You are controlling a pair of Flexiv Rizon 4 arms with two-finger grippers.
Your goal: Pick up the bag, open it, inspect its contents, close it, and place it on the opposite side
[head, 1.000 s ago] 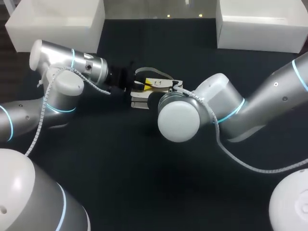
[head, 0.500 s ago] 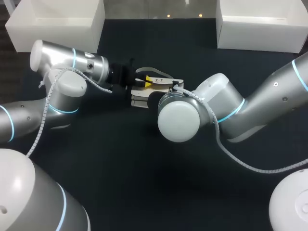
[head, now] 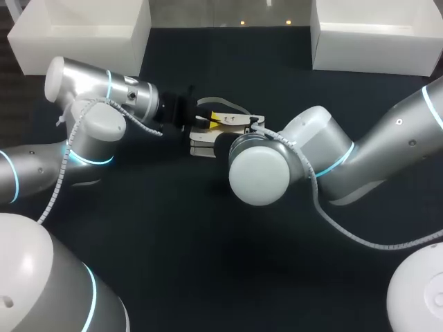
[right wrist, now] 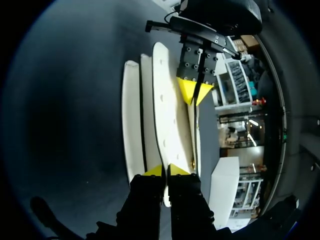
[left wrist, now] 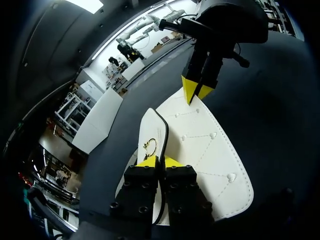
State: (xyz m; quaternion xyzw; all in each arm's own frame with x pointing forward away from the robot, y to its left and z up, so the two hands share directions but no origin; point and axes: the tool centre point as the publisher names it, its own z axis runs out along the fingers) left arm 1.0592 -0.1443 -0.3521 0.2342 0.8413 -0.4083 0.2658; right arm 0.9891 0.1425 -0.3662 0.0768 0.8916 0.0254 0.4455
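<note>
The left gripper [left wrist: 160,162] is pinched tight, its two yellow tips nearly meeting on the thin upright edge of the bag [left wrist: 210,150], one tip on either side of the flap. Just ahead of those tips a small gold ring [left wrist: 150,146] hangs on the flap's face. Across from it the right gripper [right wrist: 165,171] is clamped in the same way, with its tips squeezed onto the opposite end of the white panel beside the flap, so the two grippers face each other with the bag between them.

The bag is white and quilted, with stitched seams and small studs on its broad side. From the right wrist it shows as several flat white layers side by side, and the one held by the left gripper stands a little apart from the rest. A pale strap [head: 223,105] loops out on the far side of the bag, next to the left arm's black wrist.

From above, the bag sits in the middle of the dark table [head: 208,242], a bit towards the far side, partly hidden under the right arm's rounded wrist. The left arm comes in from the left and the right arm from the right. A white bin [head: 76,55] stands at the far left corner and another white bin [head: 367,52] at the far right, both well apart from the bag
</note>
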